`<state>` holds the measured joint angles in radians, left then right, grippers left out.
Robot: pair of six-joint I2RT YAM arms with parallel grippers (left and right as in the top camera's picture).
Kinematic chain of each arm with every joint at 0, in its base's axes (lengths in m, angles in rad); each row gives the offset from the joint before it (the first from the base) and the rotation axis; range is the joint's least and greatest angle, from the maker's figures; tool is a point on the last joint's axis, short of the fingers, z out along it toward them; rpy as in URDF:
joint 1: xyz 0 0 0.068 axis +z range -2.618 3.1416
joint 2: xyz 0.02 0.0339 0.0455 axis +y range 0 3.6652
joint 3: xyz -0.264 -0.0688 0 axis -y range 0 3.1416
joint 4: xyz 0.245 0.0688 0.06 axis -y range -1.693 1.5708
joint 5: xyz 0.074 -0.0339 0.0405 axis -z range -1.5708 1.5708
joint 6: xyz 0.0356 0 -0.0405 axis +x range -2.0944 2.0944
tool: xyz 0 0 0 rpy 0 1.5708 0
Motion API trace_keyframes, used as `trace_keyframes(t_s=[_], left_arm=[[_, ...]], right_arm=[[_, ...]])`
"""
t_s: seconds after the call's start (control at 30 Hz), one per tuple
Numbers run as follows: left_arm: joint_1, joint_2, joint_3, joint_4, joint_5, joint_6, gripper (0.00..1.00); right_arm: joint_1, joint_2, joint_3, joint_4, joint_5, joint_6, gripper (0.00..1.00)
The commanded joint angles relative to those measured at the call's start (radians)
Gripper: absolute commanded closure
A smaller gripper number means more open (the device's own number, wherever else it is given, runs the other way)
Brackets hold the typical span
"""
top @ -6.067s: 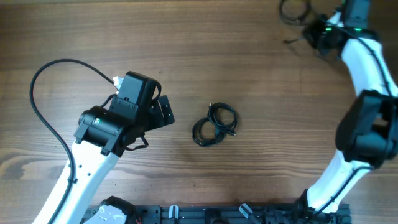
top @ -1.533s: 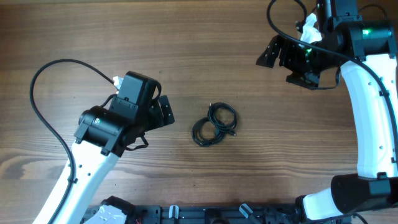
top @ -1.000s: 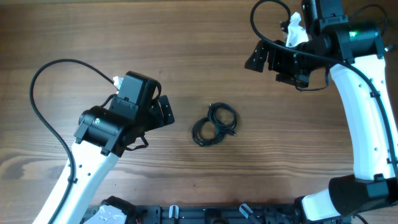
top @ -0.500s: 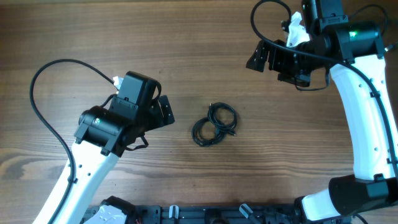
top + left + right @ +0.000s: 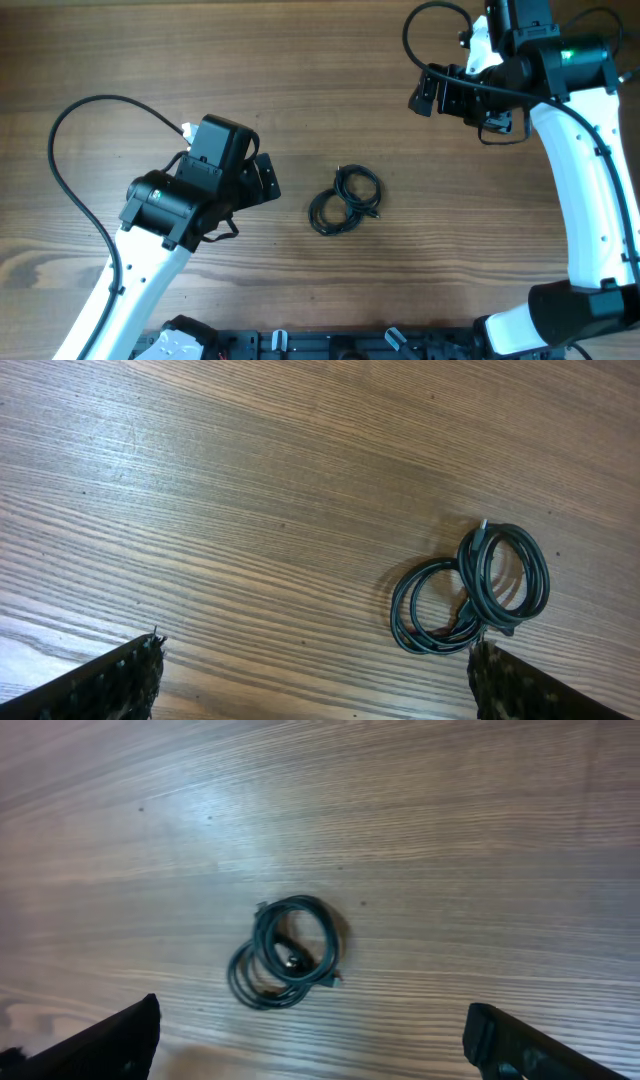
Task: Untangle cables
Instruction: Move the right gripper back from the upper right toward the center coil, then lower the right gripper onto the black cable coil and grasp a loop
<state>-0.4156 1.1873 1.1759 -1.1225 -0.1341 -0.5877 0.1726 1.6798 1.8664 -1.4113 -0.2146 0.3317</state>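
The tangled black cable bundle, two overlapping coils, lies mid-frame on the brown wooden counter. The left end effector hovers just left of it, fingers spread wide and empty. The right end effector sits upper right, well apart, fingers also spread. Best play: each pinches a different coil, then they draw apart gently. Nothing blocks either approach, and the left arm's own black lead arcs far left.

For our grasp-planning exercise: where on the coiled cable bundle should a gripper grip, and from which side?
On the cable bundle, probably the outer arc of the lower-left loop, clear of the crossing, from straight above: it lies flat on the table, so jaws must straddle the strands.
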Motion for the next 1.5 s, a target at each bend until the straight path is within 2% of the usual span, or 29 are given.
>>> trace_keyframes(t_s=[0.0,0.27,0.83,0.9,0.97,1.37,1.4,1.43,1.47], left_arm=[[0.005,0.000,0.002,0.000,-0.013,0.008,0.00],[0.005,0.000,0.002,0.000,-0.013,0.008,0.00],[0.005,0.000,0.002,0.011,-0.008,0.003,0.00],[0.005,0.000,0.002,0.011,0.145,0.004,0.00],[0.005,0.000,0.002,0.011,0.217,0.004,0.00],[0.005,0.073,0.001,-0.003,0.216,0.004,0.00],[0.005,0.074,0.001,-0.005,0.215,0.004,0.00],[0.006,0.075,0.001,-0.005,0.212,0.004,0.00],[0.006,0.075,0.001,-0.005,0.197,0.004,0.00]], right_arm=[[0.004,0.052,-0.010,-0.003,0.064,-0.022,0.00],[0.004,0.114,-0.016,-0.116,0.050,-0.043,0.00],[0.006,0.114,-0.016,-0.124,-0.022,-0.045,0.00],[0.015,0.114,-0.016,-0.122,-0.022,-0.069,0.00],[0.021,0.114,-0.016,-0.116,-0.021,-0.071,0.00],[0.021,0.114,-0.058,-0.069,-0.022,-0.093,0.00],[0.021,0.114,-0.094,-0.055,-0.023,-0.093,0.03],[0.021,0.114,-0.140,-0.033,-0.024,-0.093,0.12],[0.021,0.114,-0.206,0.007,-0.040,-0.093,0.26]])
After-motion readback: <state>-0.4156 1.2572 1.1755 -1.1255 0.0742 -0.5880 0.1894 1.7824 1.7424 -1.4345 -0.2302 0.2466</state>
